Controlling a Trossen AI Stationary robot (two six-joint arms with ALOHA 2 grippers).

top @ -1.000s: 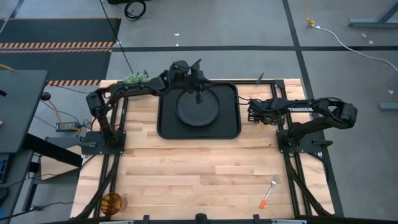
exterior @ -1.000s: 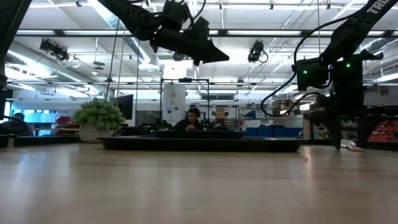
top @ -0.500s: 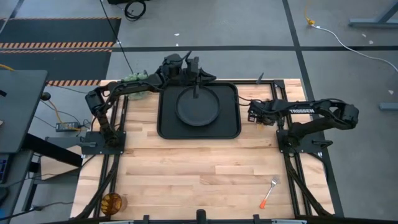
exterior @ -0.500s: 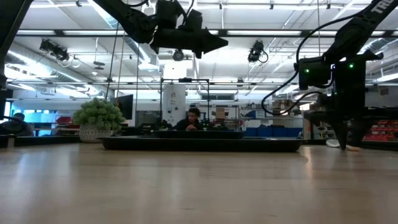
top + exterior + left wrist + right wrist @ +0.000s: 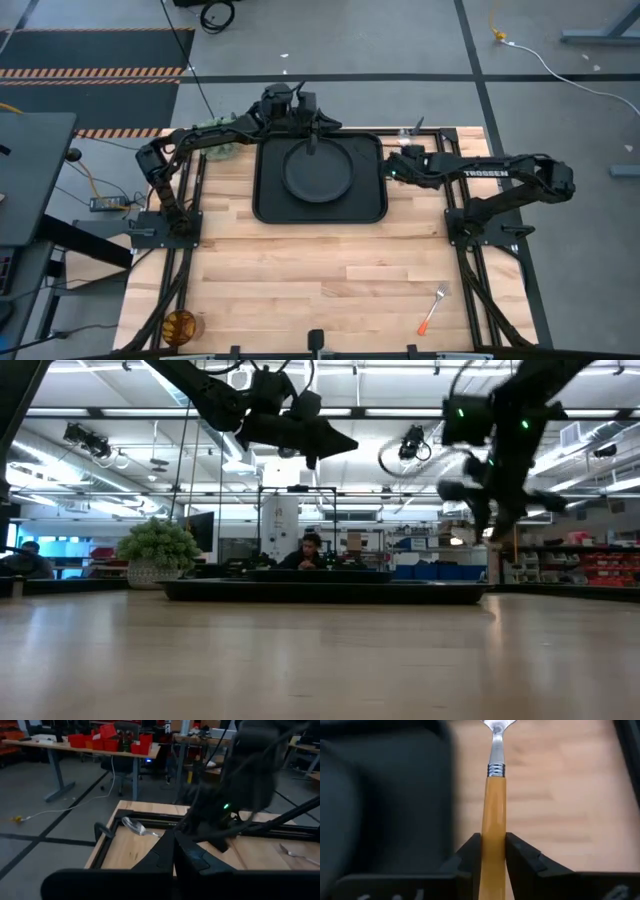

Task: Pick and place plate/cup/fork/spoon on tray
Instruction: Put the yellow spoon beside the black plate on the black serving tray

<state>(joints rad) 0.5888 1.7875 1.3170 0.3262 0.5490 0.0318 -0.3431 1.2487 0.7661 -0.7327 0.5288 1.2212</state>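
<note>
Table (image 5: 300,270): pale wood planks in a dark metal frame, carrying everything else.
Tray (image 5: 272,196): large matte-black rounded square with a raised rim, lying just beside the right gripper and partly beneath the left one; it is holding only the plate.
Plate (image 5: 318,175): round, flat, matte black, sitting inside the tray, toward its far side.
Left gripper (image 5: 312,135): hanging over the tray's far edge; its dark fingers (image 5: 172,855) are pressing together on nothing.
Right gripper (image 5: 392,168): hovering off the table at the tray's right rim, fingers (image 5: 470,851) clamping the spoon's handle.
Spoon (image 5: 493,815): glossy orange handle, ribbed silver collar and shiny neck; its long axis is running straight out from the right gripper, head end leading.
Cup (image 5: 180,325): translucent amber tumbler, standing well apart from both grippers at the near left corner.
Fork (image 5: 433,310): silver tines, orange-red handle, lying slantwise well apart from the right gripper, near the table's front right.
</note>
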